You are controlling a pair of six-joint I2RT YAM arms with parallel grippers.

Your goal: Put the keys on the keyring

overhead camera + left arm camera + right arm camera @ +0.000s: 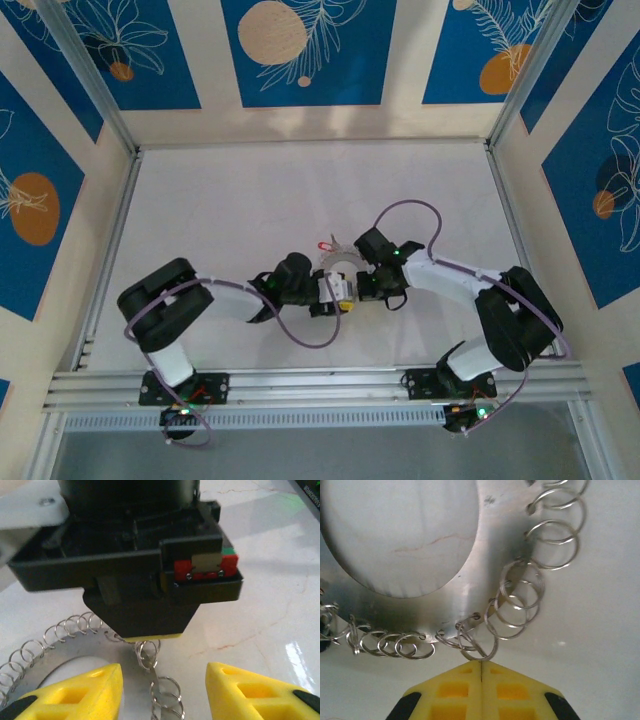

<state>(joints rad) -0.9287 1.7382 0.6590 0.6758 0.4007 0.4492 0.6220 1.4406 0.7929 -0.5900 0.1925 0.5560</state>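
My right gripper (481, 669) is clamped shut on one of the little wire loops (476, 649) on the rim of the flat, grey, silvery metal keyring (487, 575), the one with a round hole and a chain-like fringe. I reckon that's to hold the loop steady while a key gets threaded. My left gripper (164, 672) is spread wide with nothing in it, facing the right one, with a strand of loops between its yellow fingers (80, 690). The keyring sits mid white table (250, 190), between both arms; can't tell if it's lifted. One tiny silvery key with a red plastic head (325, 243) lies just beyond it, untouched, so threading hasn't started, I'd say. Left probably grips the keyring next.
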